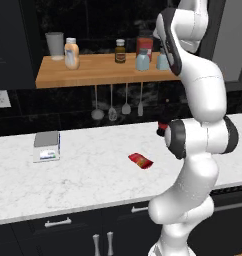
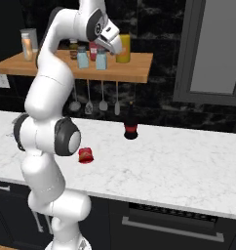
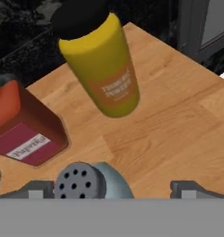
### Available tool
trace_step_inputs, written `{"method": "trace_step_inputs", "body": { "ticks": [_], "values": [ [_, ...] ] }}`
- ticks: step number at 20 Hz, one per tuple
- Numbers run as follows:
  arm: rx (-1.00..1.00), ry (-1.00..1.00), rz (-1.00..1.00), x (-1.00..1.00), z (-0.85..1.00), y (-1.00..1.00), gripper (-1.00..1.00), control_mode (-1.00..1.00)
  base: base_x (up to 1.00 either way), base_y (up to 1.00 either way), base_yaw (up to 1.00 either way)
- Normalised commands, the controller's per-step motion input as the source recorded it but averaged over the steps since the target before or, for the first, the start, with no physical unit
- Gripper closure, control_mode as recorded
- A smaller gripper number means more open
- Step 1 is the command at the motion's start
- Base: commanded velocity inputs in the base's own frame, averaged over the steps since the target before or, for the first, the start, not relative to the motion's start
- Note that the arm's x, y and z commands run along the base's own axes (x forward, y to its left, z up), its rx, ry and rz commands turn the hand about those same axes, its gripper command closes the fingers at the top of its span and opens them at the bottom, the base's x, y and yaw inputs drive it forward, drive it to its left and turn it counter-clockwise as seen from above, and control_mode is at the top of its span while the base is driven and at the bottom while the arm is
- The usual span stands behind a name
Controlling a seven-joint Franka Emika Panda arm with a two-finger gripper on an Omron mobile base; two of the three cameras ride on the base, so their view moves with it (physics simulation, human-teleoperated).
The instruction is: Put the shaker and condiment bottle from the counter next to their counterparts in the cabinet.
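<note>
the shaker (image 3: 86,181), pale blue-grey with a perforated grey cap, stood upright on the cabinet (image 3: 178,125) between the gripper (image 3: 113,189) fingers, spread wide and holding nothing; yellow bottle (image 3: 104,69) at twelve o'clock.

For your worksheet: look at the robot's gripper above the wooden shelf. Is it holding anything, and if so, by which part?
Nothing is held. The gripper is open above the cabinet, its fingertips apart on either side of the shaker, which stands free on the wood.
</note>
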Motion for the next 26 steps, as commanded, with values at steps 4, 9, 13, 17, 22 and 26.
{"method": "trace_step_inputs", "body": {
  "ticks": [4,9,13,17,22,26],
  "values": [
    [0.0,0.0,0.0,-0.85,-0.49,0.0,-1.0,-1.0,0.0,0.0,0.0],
    [0.0,0.0,0.0,-0.85,-0.5,0.0,-1.0,-1.0,0.0,0.0,0.0],
    [0.01,0.0,0.0,-0.74,-0.37,0.0,-1.0,-1.0,0.0,0.0,0.0],
    [0.0,0.0,0.0,-0.63,-0.41,0.0,-1.0,-1.0,0.0,0.0,0.0],
    [0.0,0.0,0.04,-0.47,-0.44,0.0,-1.0,-1.0,0.0,0.0,0.0],
    [0.0,0.0,0.06,-0.41,-0.5,0.0,-1.0,-1.0,0.0,0.0,0.0]
  ]
}}
